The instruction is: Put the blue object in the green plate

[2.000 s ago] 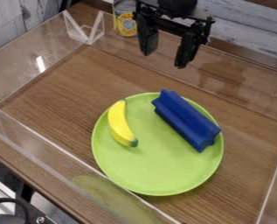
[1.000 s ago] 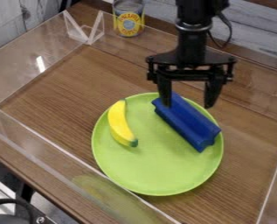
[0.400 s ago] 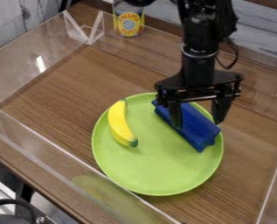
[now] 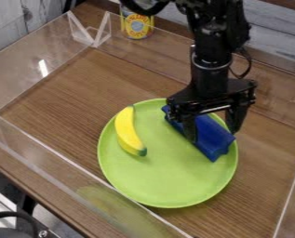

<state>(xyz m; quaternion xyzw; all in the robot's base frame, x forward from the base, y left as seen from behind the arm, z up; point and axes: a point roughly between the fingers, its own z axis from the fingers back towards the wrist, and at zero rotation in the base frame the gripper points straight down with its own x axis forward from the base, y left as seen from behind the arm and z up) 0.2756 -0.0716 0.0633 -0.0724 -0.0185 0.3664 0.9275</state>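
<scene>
Grasp step: the released pincer (image 4: 208, 114) straddles the blue block (image 4: 207, 131) on the green plate (image 4: 165, 178); I'd judge it must clench next.

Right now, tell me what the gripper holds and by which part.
Nothing is held. The gripper stands open, its fingers straddling the blue object, which lies on the green plate.

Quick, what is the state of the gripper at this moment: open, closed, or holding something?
Gripper: open, fingers spread on either side of the blue object lying on the green plate; not gripping it yet.
</scene>
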